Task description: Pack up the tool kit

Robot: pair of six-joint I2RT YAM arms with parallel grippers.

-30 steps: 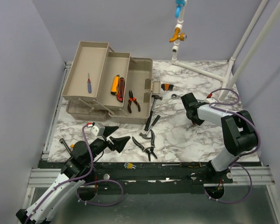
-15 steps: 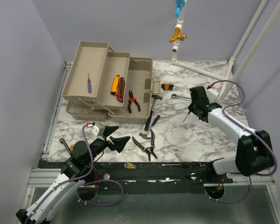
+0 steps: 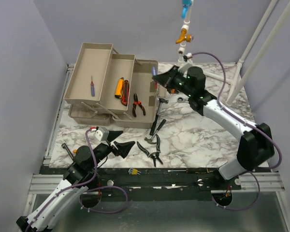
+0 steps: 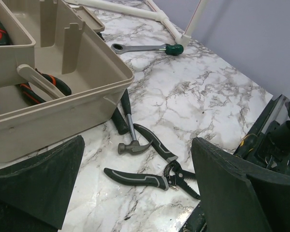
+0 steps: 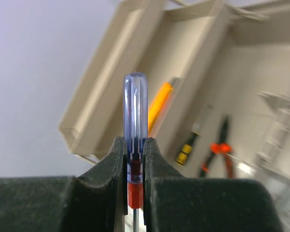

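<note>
We find the right gripper [image 5: 134, 147] pinching the blue-handled screwdriver [image 5: 135, 104] over the right edge of the toolbox [image 3: 87, 63]; its long axis runs across the fingers, handle towards the back wall; the left gripper [image 4: 135, 191], spread wide, hangs well apart from the toolbox, so the right arm is nearer.

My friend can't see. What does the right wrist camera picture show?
The right gripper is shut on a screwdriver with a clear blue handle, handle pointing up. Behind it, blurry, lies an open beige plastic toolbox with a yellow tool and orange-handled pliers inside.
</note>
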